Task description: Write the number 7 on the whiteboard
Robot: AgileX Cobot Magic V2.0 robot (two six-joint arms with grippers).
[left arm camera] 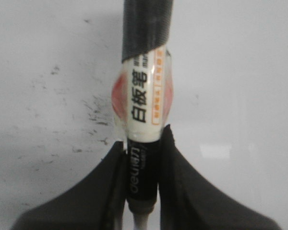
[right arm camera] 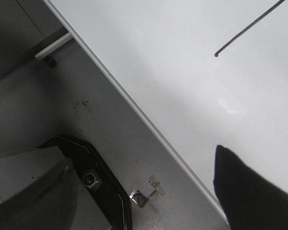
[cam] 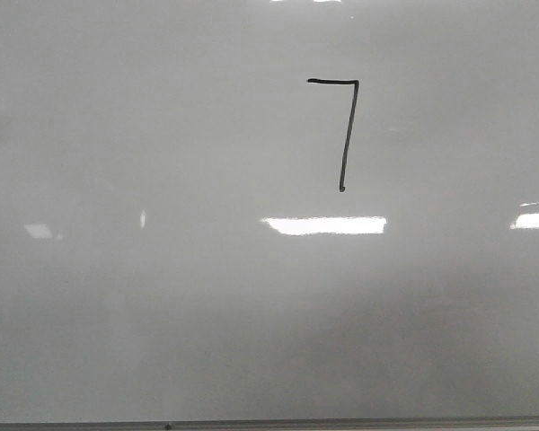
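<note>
Your thin black hand-drawn number 7 (cam: 344, 126) already stands complete on the glossy pale whiteboard (cam: 162, 314), upper middle, so the writing looks finished. The left end effector (left arm camera: 143, 184) is clamped on the black-and-white marker (left arm camera: 144, 110); the right end effector's state I cannot tell.

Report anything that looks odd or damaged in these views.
Nothing is damaged. The number 7 is cleanly drawn on the whiteboard. Only dark scuff specks mark the surface behind the marker in the left gripper.
</note>
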